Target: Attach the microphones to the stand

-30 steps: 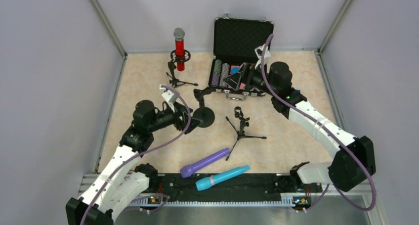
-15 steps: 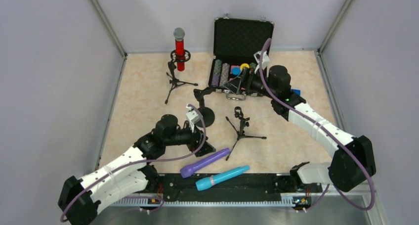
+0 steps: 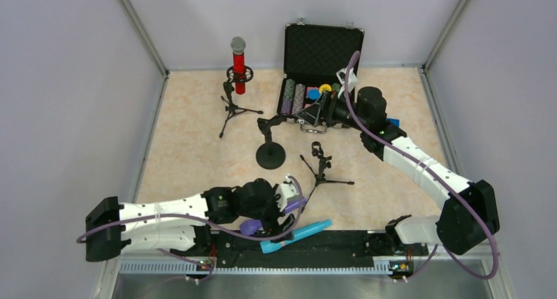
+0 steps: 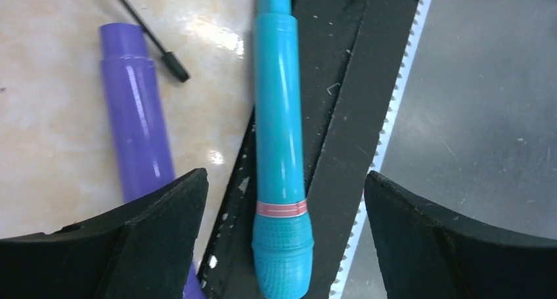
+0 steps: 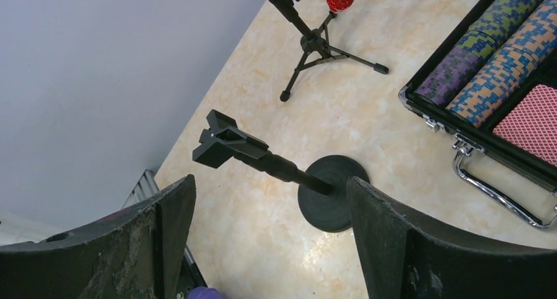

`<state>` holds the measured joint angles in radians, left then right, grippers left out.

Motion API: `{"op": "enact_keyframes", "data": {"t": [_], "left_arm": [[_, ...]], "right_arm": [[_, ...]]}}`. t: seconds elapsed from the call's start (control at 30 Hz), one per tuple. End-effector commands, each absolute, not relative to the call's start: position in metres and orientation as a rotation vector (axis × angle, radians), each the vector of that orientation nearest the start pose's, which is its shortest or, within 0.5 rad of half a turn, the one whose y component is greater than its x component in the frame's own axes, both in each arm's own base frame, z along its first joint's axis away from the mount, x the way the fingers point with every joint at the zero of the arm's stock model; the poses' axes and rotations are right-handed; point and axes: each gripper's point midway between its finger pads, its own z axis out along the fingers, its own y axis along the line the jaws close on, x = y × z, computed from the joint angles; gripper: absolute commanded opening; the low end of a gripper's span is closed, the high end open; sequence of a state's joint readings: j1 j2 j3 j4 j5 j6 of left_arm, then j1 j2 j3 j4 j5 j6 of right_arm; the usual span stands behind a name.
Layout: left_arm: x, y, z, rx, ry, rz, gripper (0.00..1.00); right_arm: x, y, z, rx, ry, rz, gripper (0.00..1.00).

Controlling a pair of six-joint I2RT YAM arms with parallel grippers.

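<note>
The glittery red microphone (image 3: 238, 66) stands upright in a tripod stand (image 3: 231, 105) at the back left. The purple microphone (image 4: 134, 121) and the turquoise microphone (image 4: 279, 135) with a pink band lie near the front edge. My left gripper (image 4: 286, 236) is open above them, its jaws either side of the turquoise microphone's head, not touching it. In the top view the left gripper (image 3: 279, 217) hides part of the purple microphone (image 3: 249, 227). My right gripper (image 5: 269, 240) is open and empty, hanging above the round-base stand (image 5: 332, 194).
An open black case (image 3: 322, 46) with poker chips and cards sits at the back, beside my right gripper (image 3: 315, 110). A small empty tripod stand (image 3: 320, 164) stands mid-table. The turquoise microphone (image 3: 299, 234) partly rests on the black rail (image 3: 341, 245) at the front edge.
My left arm has swung from the round-base stand down to the front and now hangs over the purple and turquoise microphones. My right gripper has sunk slightly and then held still.
</note>
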<state>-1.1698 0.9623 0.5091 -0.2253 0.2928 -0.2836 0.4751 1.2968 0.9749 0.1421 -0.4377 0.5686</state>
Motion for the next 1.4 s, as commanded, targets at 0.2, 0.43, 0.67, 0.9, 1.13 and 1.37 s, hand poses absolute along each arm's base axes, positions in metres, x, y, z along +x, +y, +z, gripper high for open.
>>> {"op": "enact_keyframes", "data": {"t": [0.2,0.43,0.67,0.9,1.13,1.37], "left_arm": [[0.057,-0.302,0.099,1.19,2.128,-0.74,0.93],[0.074,-0.293,0.098,1.165,2.17,-0.559,0.94],[0.094,-0.269,0.094,1.072,2.167,-0.426,0.97],[0.101,-0.255,0.081,1.018,2.254,-0.467,0.93],[0.098,-0.258,0.057,1.078,2.381,-0.444,0.88],[0.106,-0.256,0.038,1.086,2.468,-0.288,0.86]], "right_arm": [[0.325,0.273,0.274,-0.273,1.837,1.144,0.83],[0.324,0.274,0.273,-0.276,1.84,1.148,0.83],[0.325,0.276,0.27,-0.28,1.85,1.156,0.83],[0.328,0.279,0.265,-0.28,1.865,1.168,0.83],[0.33,0.28,0.264,-0.28,1.872,1.177,0.83],[0.332,0.278,0.262,-0.277,1.875,1.172,0.83]]}}
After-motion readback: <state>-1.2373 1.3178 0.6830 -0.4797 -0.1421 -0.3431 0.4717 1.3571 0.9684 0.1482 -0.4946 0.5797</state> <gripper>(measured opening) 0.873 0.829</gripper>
